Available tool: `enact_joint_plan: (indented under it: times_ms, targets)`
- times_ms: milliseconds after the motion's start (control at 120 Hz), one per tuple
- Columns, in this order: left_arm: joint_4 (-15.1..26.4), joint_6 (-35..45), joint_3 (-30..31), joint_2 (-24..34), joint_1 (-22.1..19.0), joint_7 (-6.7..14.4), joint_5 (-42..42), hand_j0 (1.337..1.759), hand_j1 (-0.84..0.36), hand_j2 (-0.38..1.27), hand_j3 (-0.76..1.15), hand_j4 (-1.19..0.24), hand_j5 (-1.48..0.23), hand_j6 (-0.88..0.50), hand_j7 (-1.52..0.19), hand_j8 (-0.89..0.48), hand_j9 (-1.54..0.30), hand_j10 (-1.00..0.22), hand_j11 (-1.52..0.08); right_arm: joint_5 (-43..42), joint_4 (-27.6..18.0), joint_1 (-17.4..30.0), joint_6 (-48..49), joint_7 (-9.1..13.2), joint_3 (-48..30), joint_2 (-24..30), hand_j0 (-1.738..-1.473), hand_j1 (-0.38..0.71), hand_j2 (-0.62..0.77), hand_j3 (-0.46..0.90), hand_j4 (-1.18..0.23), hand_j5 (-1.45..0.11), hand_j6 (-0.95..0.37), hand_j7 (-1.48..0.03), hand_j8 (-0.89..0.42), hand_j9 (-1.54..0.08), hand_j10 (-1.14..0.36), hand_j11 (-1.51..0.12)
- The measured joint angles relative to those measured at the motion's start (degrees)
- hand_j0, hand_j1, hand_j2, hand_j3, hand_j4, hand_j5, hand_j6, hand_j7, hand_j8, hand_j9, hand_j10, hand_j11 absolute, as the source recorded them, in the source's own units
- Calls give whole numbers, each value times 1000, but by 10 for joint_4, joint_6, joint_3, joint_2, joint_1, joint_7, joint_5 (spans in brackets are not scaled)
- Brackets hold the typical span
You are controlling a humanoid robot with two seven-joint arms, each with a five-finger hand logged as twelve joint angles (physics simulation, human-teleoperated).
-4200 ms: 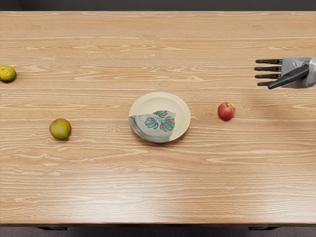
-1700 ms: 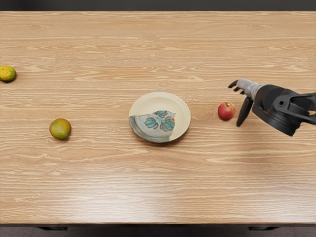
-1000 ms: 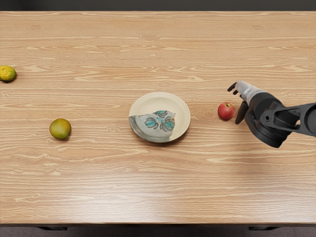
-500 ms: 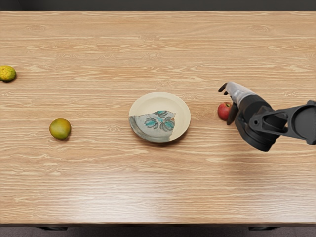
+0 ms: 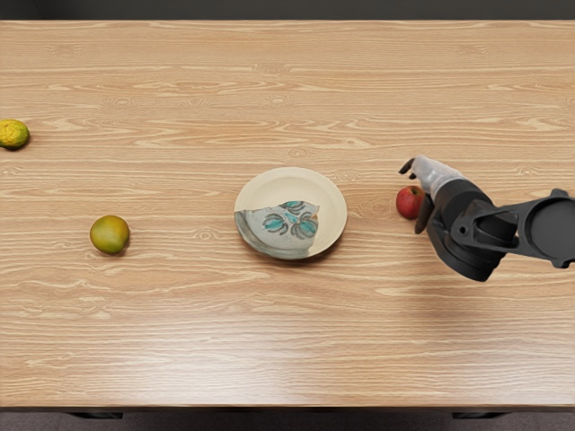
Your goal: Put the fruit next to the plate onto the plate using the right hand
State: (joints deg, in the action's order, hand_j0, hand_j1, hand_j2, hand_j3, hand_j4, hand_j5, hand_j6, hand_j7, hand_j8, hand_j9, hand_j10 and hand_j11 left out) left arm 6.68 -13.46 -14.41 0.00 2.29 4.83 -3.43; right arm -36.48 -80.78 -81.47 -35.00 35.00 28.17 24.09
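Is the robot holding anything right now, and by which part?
Cannot tell. The right hand is against the apple's right side, hiding part of it; the apple looks to be on the table, and no grip shows.

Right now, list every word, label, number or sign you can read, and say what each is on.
None: no readable text shows anywhere in this view.
The plate bears only a teal painted pattern, no letters.
The apple, green fruit, yellow fruit, table and right hand carry no marks.
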Motion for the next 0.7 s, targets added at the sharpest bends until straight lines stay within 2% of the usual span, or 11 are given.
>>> enact_joint_plan:
  times_ms: [500,700]
  targets:
    - [0,0,1,0,4,0,0,1658,349,0,0,0,0,0,0,0,0,0,0,2,43,4,0,0,7,-2,-1658,-20,-53,0,-276,-358,-277,-358,-277,-358,-276,-358]
    - [0,0,1,0,4,0,0,1658,349,0,0,0,0,0,0,0,0,0,0,2,68,12,0,0,8,-22,-1658,-16,-54,0,-279,-362,-280,-361,-280,-362,-279,-362]
